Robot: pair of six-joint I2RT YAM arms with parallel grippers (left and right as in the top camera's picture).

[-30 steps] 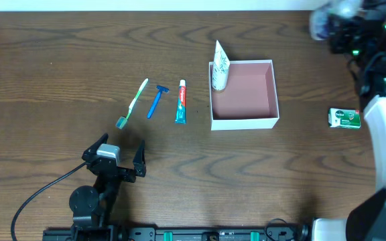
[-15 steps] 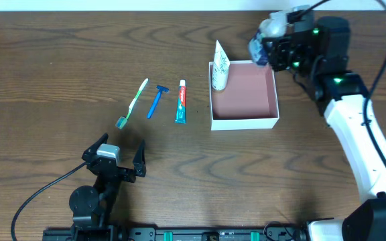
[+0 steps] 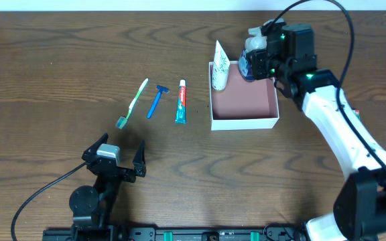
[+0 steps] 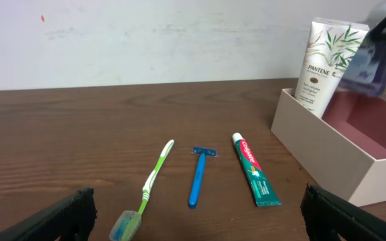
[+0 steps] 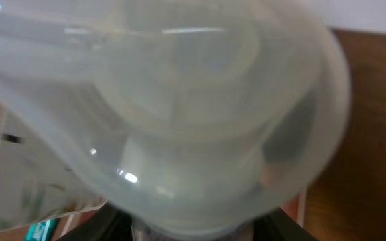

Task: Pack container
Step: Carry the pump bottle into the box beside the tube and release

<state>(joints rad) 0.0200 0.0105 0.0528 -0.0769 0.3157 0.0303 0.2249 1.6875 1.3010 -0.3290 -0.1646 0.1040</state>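
Your right gripper [image 3: 252, 59], clamped on a clear bottle [image 3: 248, 65], hangs at the container [image 3: 243, 122]'s twelve o'clock edge; your left gripper [image 3: 122, 143] has its jaws apart.

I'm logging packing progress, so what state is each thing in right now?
container: open, upright, only the Pantene tube inside
Pantene tube: upright in the container's corner
clear bottle: held over the container's far edge
toothbrush: lying on the table, unpacked
razor: lying on the table, unpacked
toothpaste: lying on the table, unpacked
left gripper: open, empty
right gripper: shut on the clear bottle
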